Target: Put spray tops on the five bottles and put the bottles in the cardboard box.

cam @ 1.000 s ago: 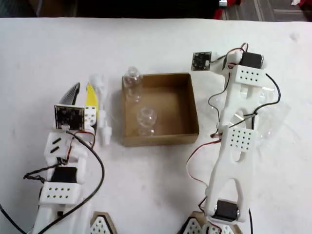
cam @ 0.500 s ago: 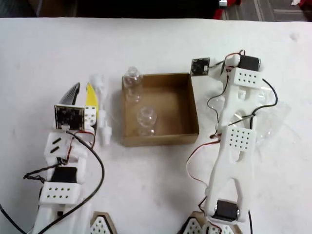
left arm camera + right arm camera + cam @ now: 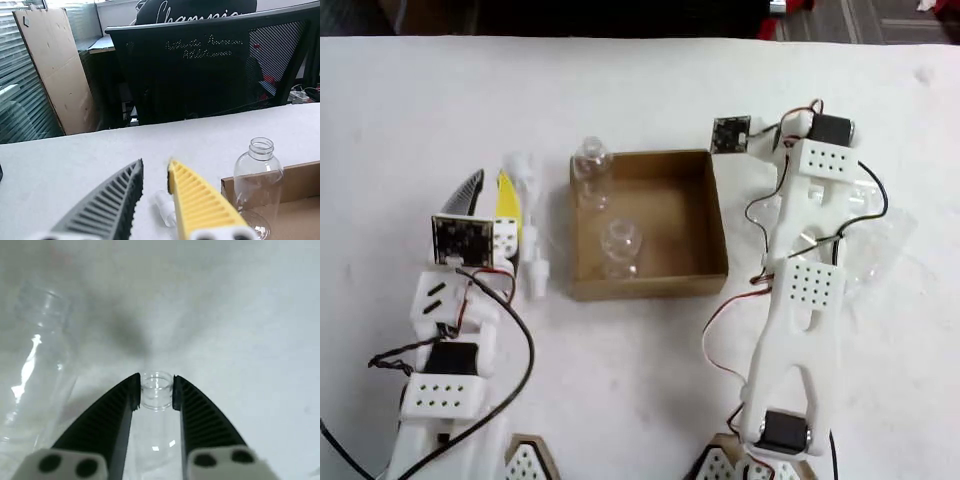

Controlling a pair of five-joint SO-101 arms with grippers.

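Since a second ago, right wrist nudged slightly left in the high view; left arm unchanged. Right gripper point(image 3: 156, 385): my jaws clamped on a bottle point(image 3: 156, 432) at its neck, right of frame. Left gripper point(image 3: 155, 172): jaws slightly apart, spray top point(image 3: 164, 206) just beyond. Box point(image 3: 718, 215), centre: two open bottles point(image 3: 618, 245) inside.

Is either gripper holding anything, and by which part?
The right gripper grips a clear plastic bottle by its open-topped neck. The left gripper is open and holds nothing.
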